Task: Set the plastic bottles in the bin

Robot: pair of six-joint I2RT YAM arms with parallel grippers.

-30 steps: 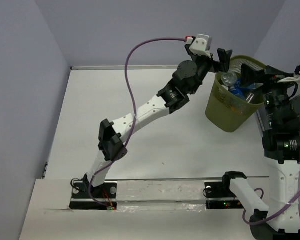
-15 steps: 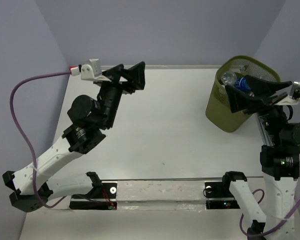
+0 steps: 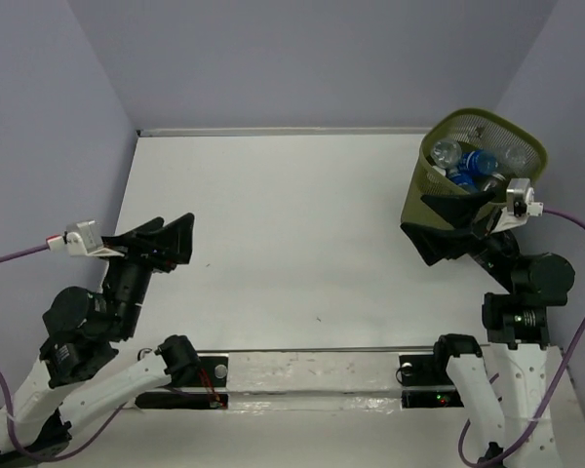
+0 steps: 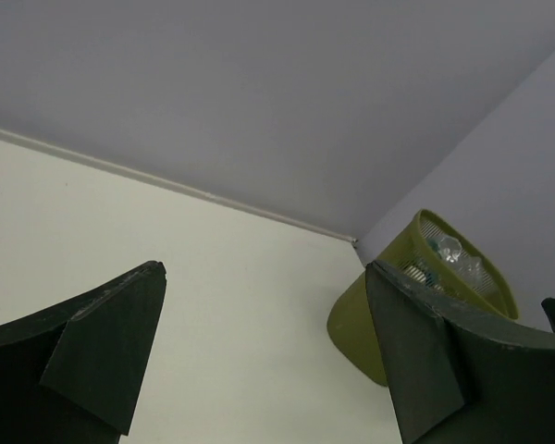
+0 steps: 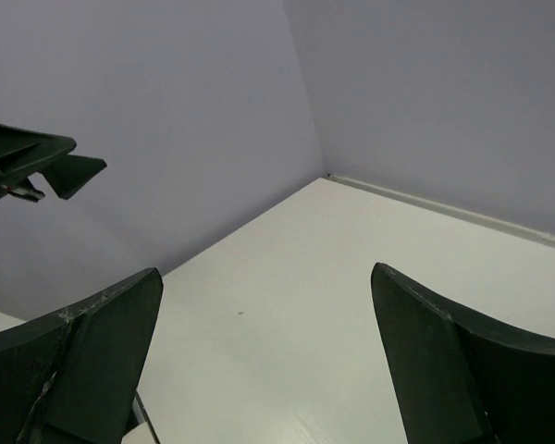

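Plastic bottles (image 3: 473, 164), clear, blue-labelled, inside tapered olive wire-mesh bin (image 3: 416, 202)

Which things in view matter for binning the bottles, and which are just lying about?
Part of the job:
- plastic bottles, the visible ones lying inside the bin
- left gripper and right gripper, both open and holding nothing

Not part of the job:
- purple cables
- table

left gripper (image 3: 174, 234): swung from bin (image 3: 487, 115) to left | right gripper (image 3: 431, 224): drawn back
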